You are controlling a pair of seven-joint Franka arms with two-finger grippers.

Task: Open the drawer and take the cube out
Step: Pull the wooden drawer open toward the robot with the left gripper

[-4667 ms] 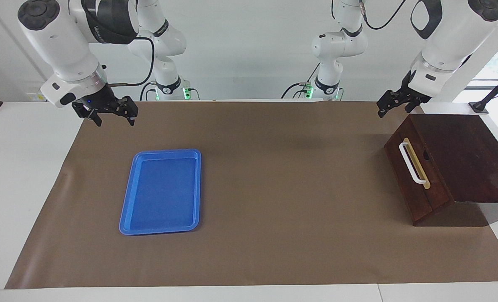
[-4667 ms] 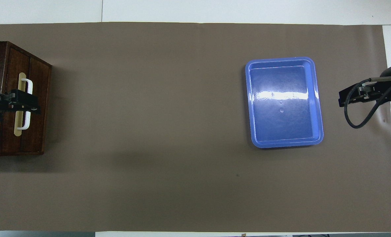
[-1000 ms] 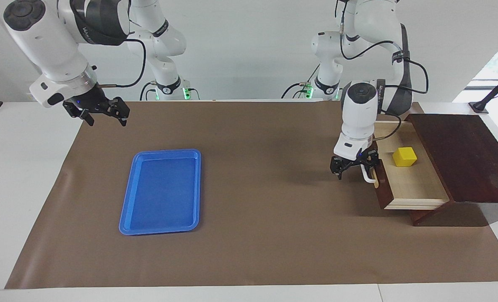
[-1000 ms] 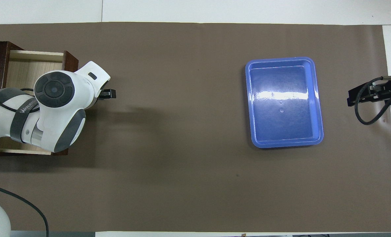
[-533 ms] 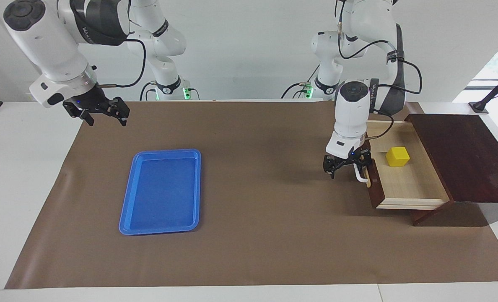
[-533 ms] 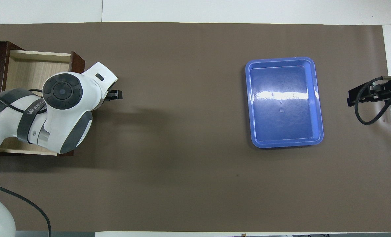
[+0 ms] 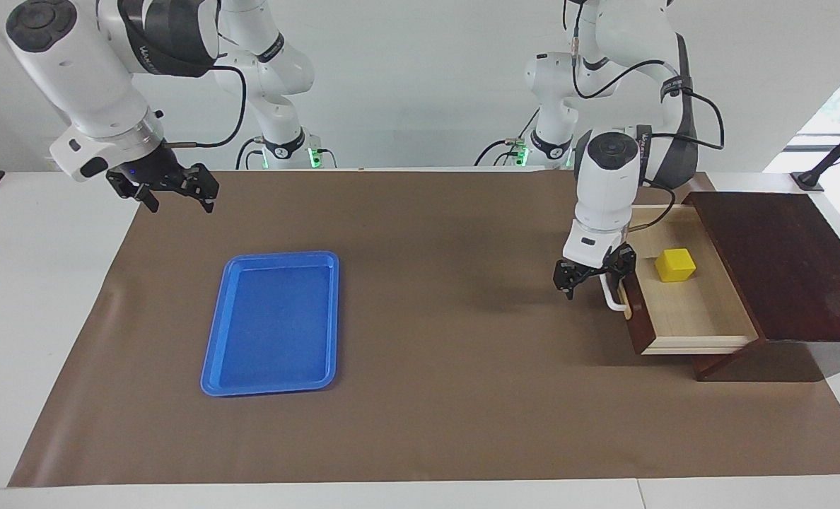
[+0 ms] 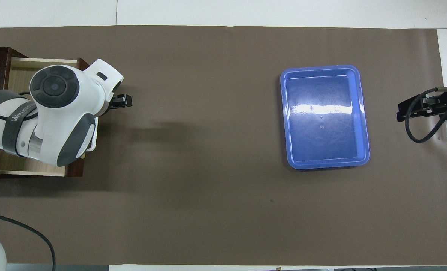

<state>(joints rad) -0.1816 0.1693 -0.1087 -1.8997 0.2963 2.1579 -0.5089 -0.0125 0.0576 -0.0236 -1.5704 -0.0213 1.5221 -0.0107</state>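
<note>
Drawer (image 7: 681, 311): pulled out, yellow cube (image 7: 675, 265) inside. Left gripper (image 7: 594, 277): fingers spread, at the white handle (image 7: 611, 297). Right gripper (image 7: 169, 187): spread, empty, waiting near blue tray (image 7: 273, 382).

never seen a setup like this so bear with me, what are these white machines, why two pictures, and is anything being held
The white machines are two robot arms at a table covered with a brown mat. One picture looks at them from across the table; the other looks down from above their own end, so the sides are swapped.

At the left arm's end stands a dark wooden box with its drawer pulled open. A small yellow cube lies in the drawer. The left gripper is at the drawer's white handle, its jaws open, holding nothing.

An empty blue tray lies toward the right arm's end. The right gripper waits in the air near the mat's edge, jaws open and empty.
</note>
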